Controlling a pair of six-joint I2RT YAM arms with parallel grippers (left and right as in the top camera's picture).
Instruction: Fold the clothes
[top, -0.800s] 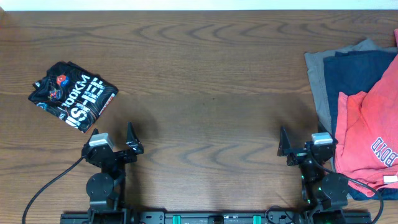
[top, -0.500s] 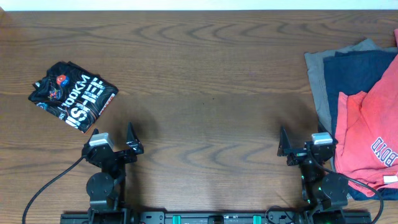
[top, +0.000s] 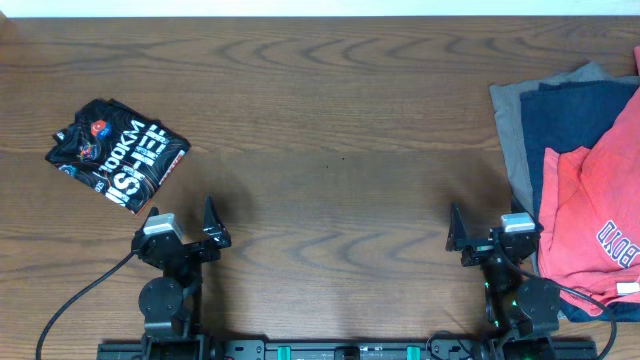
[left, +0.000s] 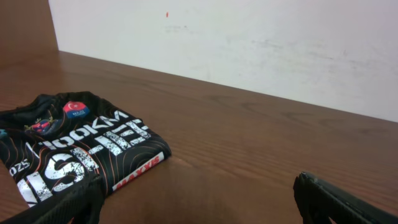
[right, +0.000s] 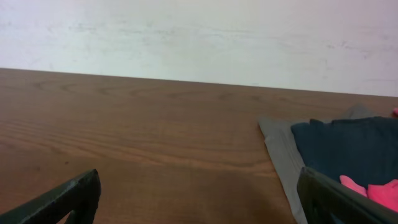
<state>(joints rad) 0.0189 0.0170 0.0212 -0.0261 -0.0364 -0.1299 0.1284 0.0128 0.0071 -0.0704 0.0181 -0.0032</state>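
Your left gripper (top: 183, 225) and right gripper (top: 487, 232) both sit spread wide and empty at the bottom of the frame, touching no cloth. The coral-red shirt (top: 590, 220), navy shirt (top: 575, 115) and grey shirt (top: 510, 125) lie heaped unfolded at the right edge, and only the black printed shirt (top: 118, 153) at upper left looks folded, so I judge most of the job remains. Nothing has moved since the earlier frames.

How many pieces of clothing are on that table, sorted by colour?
Black printed shirt: 1
Grey shirt: 1
Navy shirt: 1
Coral-red shirt: 1
Total: 4 that can be told apart. Those on the right overlap and run past the picture's edge, so more may be hidden.
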